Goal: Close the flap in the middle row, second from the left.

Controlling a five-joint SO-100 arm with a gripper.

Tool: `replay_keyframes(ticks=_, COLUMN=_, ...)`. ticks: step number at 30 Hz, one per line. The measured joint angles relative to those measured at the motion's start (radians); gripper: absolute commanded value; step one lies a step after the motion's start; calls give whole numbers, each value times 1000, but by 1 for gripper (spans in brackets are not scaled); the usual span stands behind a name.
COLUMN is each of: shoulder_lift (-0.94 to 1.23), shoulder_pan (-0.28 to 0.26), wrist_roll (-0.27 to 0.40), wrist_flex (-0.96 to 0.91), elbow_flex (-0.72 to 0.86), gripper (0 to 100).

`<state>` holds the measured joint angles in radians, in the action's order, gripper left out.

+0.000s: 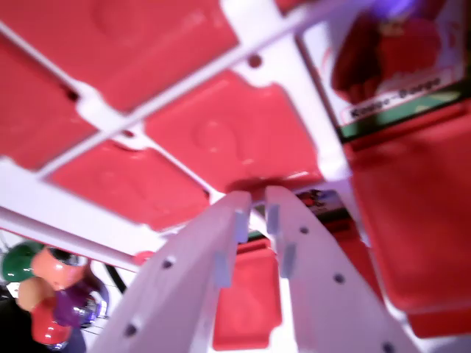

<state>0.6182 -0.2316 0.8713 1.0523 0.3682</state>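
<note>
wrist view | rides behind the white fingers (254, 220), facing 12 o'clock | very near, tilted against the red-flapped board (221, 140) | only one view, nothing shared

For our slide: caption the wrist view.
White gripper close to a red flap on a white-framed board.

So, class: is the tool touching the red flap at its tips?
Cannot tell. In the wrist view the tool tips end right at the red flap edge and white frame, but blur hides any contact or gap.
</note>
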Motion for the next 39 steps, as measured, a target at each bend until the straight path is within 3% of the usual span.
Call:
replay_keyframes(ticks=9, shoulder_lift=0, shoulder_pan=2, wrist_roll=-2, wrist_flex=-17, elbow_flex=-3, gripper=2)
replay_keyframes(ticks=21, shoulder_lift=11, shoulder_pan=-35, wrist_roll=61, wrist_flex=91, elbow_flex=-2, gripper=2)
replay_keyframes(ticks=33, shoulder_lift=425, shoulder_pan=-23, wrist_roll=259, wrist_flex=143, elbow_flex=265, gripper=2)
replay_keyframes(ticks=39, shoulder_lift=655, shoulder_pan=15, wrist_roll=382, wrist_flex=170, elbow_flex=410, gripper=2)
